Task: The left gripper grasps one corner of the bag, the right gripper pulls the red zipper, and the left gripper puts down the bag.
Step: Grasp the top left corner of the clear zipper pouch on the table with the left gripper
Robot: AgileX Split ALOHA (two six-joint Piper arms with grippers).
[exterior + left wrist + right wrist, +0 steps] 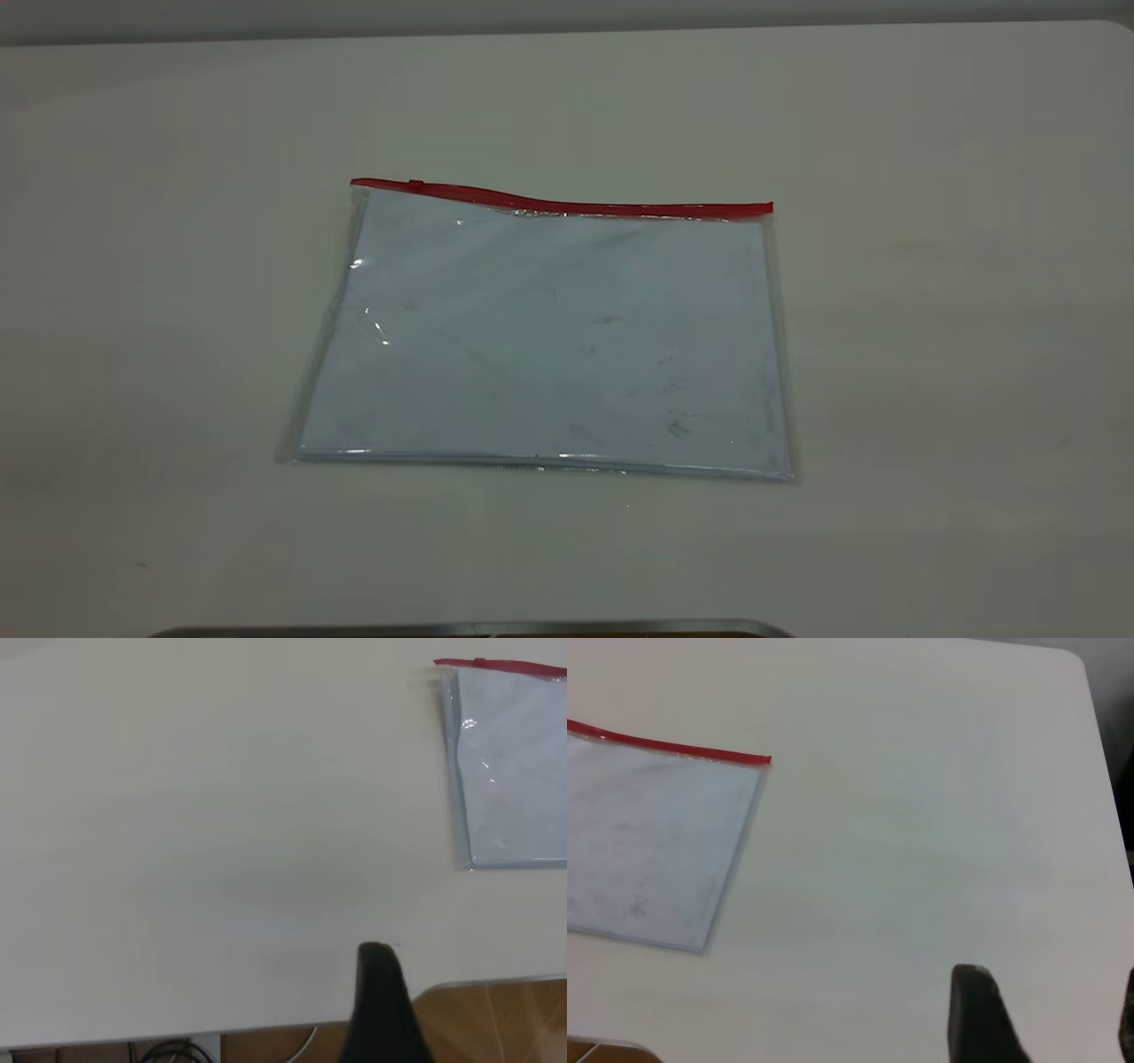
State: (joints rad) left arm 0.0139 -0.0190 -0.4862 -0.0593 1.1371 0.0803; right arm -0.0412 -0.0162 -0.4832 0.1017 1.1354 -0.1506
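Flat on the tabletop (930, 354) lies the bag (549, 346); left gripper (383, 1010), fingers open, should pinch the corner beside the red zipper (567, 206).

Ext cam looks down over table (886, 133); 2 wrist cams off either side, sharing bag (549, 337).

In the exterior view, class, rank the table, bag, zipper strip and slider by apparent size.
1. Table
2. Bag
3. Zipper strip
4. Slider
No close calls: each lies on or within the one before it.
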